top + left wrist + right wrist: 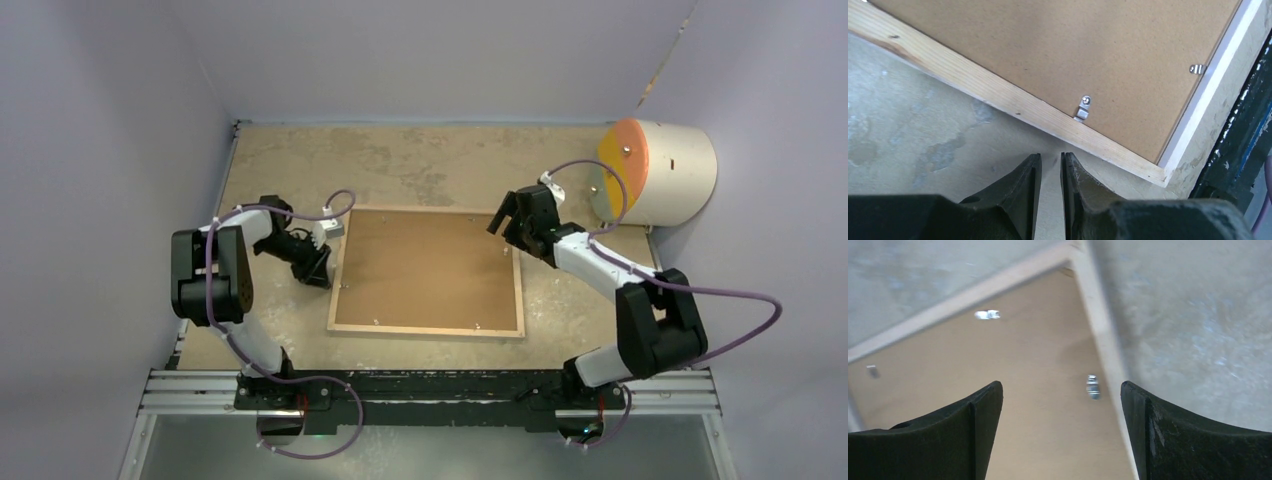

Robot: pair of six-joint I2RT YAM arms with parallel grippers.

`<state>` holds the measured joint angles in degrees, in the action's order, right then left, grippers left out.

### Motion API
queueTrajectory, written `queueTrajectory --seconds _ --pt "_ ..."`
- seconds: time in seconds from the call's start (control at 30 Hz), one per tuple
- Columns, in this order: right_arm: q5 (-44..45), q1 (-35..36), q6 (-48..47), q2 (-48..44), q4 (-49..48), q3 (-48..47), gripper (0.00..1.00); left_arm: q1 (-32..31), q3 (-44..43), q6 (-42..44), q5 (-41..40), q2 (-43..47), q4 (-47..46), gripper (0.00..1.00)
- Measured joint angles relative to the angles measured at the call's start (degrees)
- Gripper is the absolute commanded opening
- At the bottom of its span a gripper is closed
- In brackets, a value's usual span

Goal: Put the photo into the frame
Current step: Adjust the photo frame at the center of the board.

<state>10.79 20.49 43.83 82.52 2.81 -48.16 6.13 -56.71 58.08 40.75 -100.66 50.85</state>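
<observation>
The frame (pixel 428 329) lies face down in the middle of the table, its light wood back rim up. A plain brown backing board (pixel 430 265) fills it, held by small metal clips (pixel 1083 107). The photo is not in view. My left gripper (pixel 320 272) sits low on the table just outside the frame's left rim (pixel 998 92); its jaws (pixel 1050 156) are almost together with a narrow gap and hold nothing. My right gripper (pixel 503 222) hovers open and empty over the frame's right rim (pixel 1103 335), near the far right corner, with a clip (pixel 1092 386) between its fingers (pixel 1061 387).
A cream cylinder with an orange end face (pixel 660 170) lies at the back right corner. Grey walls close the table on three sides. The black mounting rail (pixel 430 385) runs along the near edge, just past the frame's near rim (pixel 1193 110).
</observation>
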Motion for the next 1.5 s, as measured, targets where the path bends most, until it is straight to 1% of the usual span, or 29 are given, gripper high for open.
queueTrajectory --seconds 0.1,0.33,0.5,0.57,0.63,0.7,0.8,0.83,0.87,0.97,1.1,1.17,1.23,1.3,1.37,1.43,1.5 --pt "0.8 -1.4 -0.4 3.1 1.7 1.2 0.89 -0.6 1.6 0.3 -0.5 1.2 -0.2 0.25" --pt "0.0 -1.8 -0.6 8.5 1.3 0.6 0.89 -2.6 3.7 1.6 -2.2 3.7 -0.5 0.25" --pt "-1.9 -2.3 -1.9 13.8 -0.7 -4.6 0.89 -4.9 3.8 1.5 -3.1 4.0 -0.2 0.26" --pt "-2.9 -2.5 -2.6 16.9 -1.4 -7.8 0.89 -6.5 3.8 1.4 -3.7 4.3 0.1 0.26" --pt "-3.8 -2.6 -3.5 21.5 -1.9 -13.3 0.90 -8.9 3.8 1.0 -4.5 4.4 0.8 0.29" --pt "-5.2 -2.5 -4.7 27.6 -2.3 -20.9 0.91 -11.5 3.9 0.5 -5.0 4.4 2.0 0.39" --pt "-6.9 -1.5 -7.1 37.0 -2.1 -34.1 0.98 -16.4 4.0 -1.4 -5.5 4.5 5.0 0.60" --pt "-7.4 -1.0 -7.7 39.5 -1.9 -37.7 0.99 -17.7 4.0 -1.6 -5.4 4.5 5.8 0.65" --pt "-7.8 -0.4 -8.3 42.3 -1.2 -42.3 0.99 -19.2 3.9 -1.9 -5.2 4.6 7.4 0.68" --pt "-8.7 1.3 -9.5 47.2 0.2 -50.6 0.99 -21.8 3.8 -1.5 -5.0 4.8 11.1 0.74" --pt "-7.3 2.4 -10.3 46.6 3.8 -52.6 0.99 -21.9 3.3 0.6 -5.8 5.4 14.2 0.78" --pt "-6.8 2.1 -10.4 45.0 5.8 -52.5 0.99 -21.4 1.5 2.2 -6.3 6.3 15.6 0.78" --pt "-5.4 1.8 -10.4 42.1 7.7 -51.3 0.99 -19.8 -2.4 4.5 -6.5 7.2 17.9 0.78" --pt "-3.8 1.5 -10.4 38.2 9.3 -49.7 0.99 -16.9 -7.9 6.6 -6.7 7.5 20.0 0.77" --pt "-2.3 0.8 -10.3 32.9 10.9 -46.9 0.99 -12.6 -14.0 7.7 -7.0 7.0 20.9 0.73" --pt "-1.9 0.4 -9.8 27.6 11.2 -43.2 0.99 -7.8 -20.4 7.2 -7.3 5.0 20.3 0.64" --pt "-1.5 0.0 -9.0 21.4 10.5 -36.7 0.99 -4.1 -25.5 5.4 -8.1 1.9 18.1 0.55"
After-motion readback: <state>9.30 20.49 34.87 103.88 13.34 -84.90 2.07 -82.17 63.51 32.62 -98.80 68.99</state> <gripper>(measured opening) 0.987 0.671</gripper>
